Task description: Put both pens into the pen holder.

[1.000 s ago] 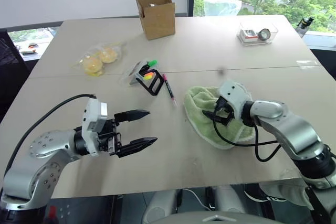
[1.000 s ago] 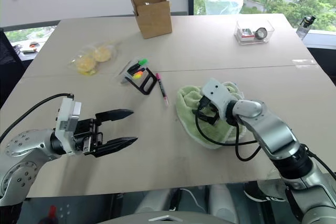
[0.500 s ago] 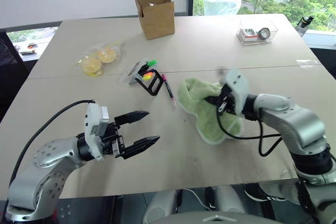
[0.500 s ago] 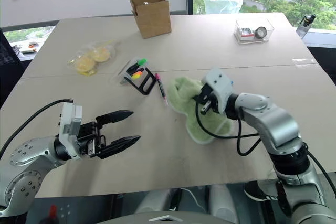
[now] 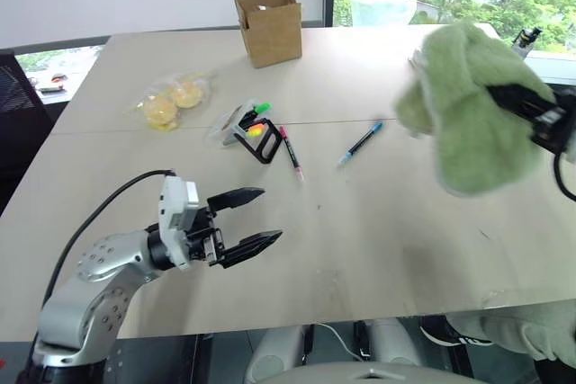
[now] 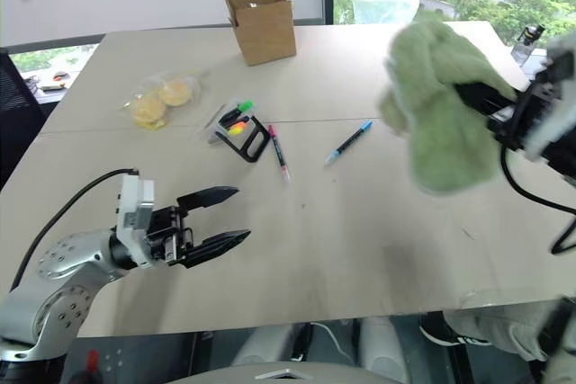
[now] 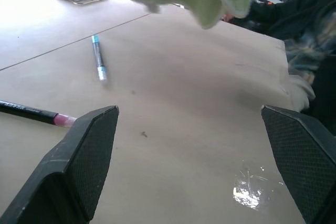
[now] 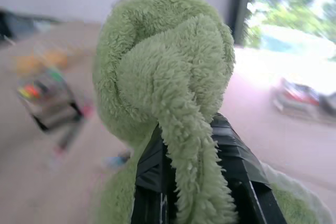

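One person's sleeve [image 7: 315, 40] beside table [image 7: 184, 129]

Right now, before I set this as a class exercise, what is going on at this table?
The right gripper is shut on a green towel and holds it up in the air over the right side of the table. The blue-capped pen lies bare on the table, and the pink-capped pen lies beside the black pen holder, which has green and yellow markers in it. Neither pen is in the holder yet. The left gripper hangs open and empty above the near table edge.
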{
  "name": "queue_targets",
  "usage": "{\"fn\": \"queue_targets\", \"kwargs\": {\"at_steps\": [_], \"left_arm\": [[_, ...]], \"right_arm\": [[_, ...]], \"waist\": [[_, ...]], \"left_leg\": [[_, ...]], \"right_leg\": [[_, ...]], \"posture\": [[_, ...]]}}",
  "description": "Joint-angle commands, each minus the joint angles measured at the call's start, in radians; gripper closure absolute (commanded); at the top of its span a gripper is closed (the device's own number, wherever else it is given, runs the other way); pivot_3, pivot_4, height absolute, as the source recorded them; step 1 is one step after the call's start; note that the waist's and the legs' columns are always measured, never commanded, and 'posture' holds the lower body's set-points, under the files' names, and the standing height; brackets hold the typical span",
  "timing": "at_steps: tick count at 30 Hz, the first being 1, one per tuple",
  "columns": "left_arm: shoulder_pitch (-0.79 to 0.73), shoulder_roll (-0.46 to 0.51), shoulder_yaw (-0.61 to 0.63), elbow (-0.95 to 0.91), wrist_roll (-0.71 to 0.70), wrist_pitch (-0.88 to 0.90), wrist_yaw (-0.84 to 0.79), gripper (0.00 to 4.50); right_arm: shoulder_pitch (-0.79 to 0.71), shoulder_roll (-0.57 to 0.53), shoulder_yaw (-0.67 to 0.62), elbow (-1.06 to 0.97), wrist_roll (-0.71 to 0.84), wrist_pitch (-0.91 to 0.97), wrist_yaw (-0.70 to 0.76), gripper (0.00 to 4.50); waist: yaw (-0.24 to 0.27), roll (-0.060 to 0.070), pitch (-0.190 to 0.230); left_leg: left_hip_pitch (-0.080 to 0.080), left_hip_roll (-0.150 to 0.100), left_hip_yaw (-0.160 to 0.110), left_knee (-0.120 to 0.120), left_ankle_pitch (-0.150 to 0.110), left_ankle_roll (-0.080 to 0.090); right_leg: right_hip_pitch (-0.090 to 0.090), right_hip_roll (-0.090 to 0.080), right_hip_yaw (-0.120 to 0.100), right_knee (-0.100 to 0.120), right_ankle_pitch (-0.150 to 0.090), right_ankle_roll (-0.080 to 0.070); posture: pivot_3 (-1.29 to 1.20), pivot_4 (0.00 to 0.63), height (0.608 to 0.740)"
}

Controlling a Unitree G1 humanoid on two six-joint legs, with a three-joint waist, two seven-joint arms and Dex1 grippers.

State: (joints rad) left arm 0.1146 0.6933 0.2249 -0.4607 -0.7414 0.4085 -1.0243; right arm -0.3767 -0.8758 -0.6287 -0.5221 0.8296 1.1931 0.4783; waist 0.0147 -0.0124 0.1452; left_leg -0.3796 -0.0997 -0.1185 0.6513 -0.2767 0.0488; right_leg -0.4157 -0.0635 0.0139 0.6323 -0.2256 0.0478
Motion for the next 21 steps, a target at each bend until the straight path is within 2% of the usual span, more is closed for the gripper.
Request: {"fn": "queue_targets", "kwargs": {"at_steps": [1,4,8,11,12,18,21], "left_arm": [[-0.033,-0.009,-0.017,0.018,0.016,-0.029,-0.013,0.00],[-0.068,-0.021,-0.044,0.033,0.030,-0.031,-0.009,0.00],[-0.103,-0.024,-0.068,0.047,0.043,-0.023,-0.007,0.00],[-0.132,-0.016,-0.075,0.052,0.040,0.005,0.013,0.00],[-0.139,-0.014,-0.076,0.050,0.042,0.009,0.017,0.00],[-0.189,-0.016,-0.097,0.029,0.071,0.059,0.099,0.00],[-0.284,-0.026,-0.183,0.008,0.176,0.089,0.195,0.00]], "right_arm": [[0.141,-0.092,0.042,0.029,-0.158,-0.148,0.058,4.47],[0.303,-0.133,0.213,0.094,-0.332,-0.322,0.090,4.47],[0.357,-0.116,0.408,0.228,-0.467,-0.474,0.126,4.47],[0.361,-0.097,0.470,0.326,-0.511,-0.530,0.153,3.45],[0.366,-0.098,0.465,0.344,-0.521,-0.540,0.156,2.96],[0.437,-0.085,0.315,0.298,-0.506,-0.574,0.169,0.05],[0.471,0.011,0.118,0.141,-0.332,-0.649,0.246,0.05]], "waist": [[-0.002,0.000,0.000],[-0.004,-0.001,-0.001],[-0.005,0.001,-0.001],[-0.002,0.001,-0.001],[-0.001,0.001,-0.001],[0.004,0.000,-0.001],[0.009,0.000,-0.001]], "left_leg": [[0.000,0.000,0.000,0.000,0.000,0.000],[0.002,0.001,0.001,0.000,0.000,0.000],[0.002,0.001,0.003,0.002,0.000,0.000],[0.002,0.001,0.003,0.002,0.000,0.000],[0.002,0.001,0.002,0.002,0.000,0.000],[0.002,0.001,0.001,0.002,0.000,0.000],[0.001,0.001,0.000,0.002,0.000,0.000]], "right_leg": [[0.000,0.000,0.000,0.000,0.000,0.000],[0.001,0.000,0.001,0.000,0.000,0.000],[0.001,0.001,0.002,0.002,0.000,0.000],[0.001,0.001,0.002,0.003,0.000,0.000],[0.001,0.001,0.002,0.002,0.000,0.000],[0.001,0.001,0.001,0.002,0.000,0.000],[0.002,0.001,0.000,0.002,0.000,0.000]], "posture": [[0.00,0.150,0.740],[0.00,0.150,0.740],[0.00,0.150,0.740],[0.00,0.150,0.740],[0.00,0.150,0.740],[0.00,0.150,0.740],[0.00,0.150,0.740]]}}
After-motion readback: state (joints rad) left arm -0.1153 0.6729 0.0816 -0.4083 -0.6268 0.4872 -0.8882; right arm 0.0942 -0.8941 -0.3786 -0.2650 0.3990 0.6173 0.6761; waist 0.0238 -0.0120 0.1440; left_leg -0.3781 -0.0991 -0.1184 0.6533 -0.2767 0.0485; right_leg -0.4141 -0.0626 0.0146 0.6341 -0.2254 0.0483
